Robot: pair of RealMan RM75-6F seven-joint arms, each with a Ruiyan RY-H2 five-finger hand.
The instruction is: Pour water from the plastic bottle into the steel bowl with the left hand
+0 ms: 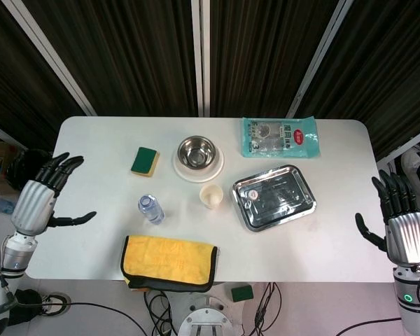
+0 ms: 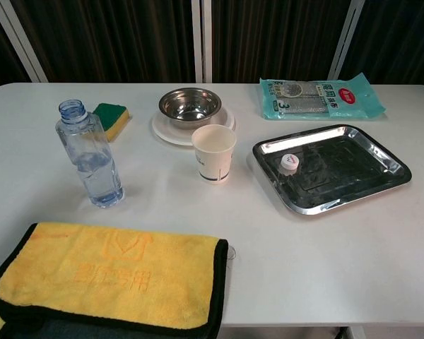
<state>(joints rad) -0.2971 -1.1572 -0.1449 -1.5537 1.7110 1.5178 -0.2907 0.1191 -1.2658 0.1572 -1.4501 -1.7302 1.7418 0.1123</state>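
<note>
A clear plastic bottle (image 1: 151, 208) (image 2: 90, 154) stands upright and uncapped on the white table, partly filled with water. The steel bowl (image 1: 197, 152) (image 2: 190, 104) sits on a white plate (image 1: 182, 170) (image 2: 162, 130) behind it, toward the middle back. My left hand (image 1: 43, 198) hovers off the table's left edge, fingers spread and holding nothing, well left of the bottle. My right hand (image 1: 397, 218) hangs beyond the right edge, also spread and empty. Neither hand appears in the chest view.
A paper cup (image 1: 211, 196) (image 2: 214, 152) stands between bottle and steel tray (image 1: 295, 209) (image 2: 367, 183), which holds the bottle cap (image 2: 289, 162). A green-yellow sponge (image 1: 145, 161) (image 2: 112, 118) lies back left, a teal packet (image 1: 280, 136) (image 2: 321, 97) back right, a folded yellow cloth (image 1: 169, 261) (image 2: 106, 284) at the front.
</note>
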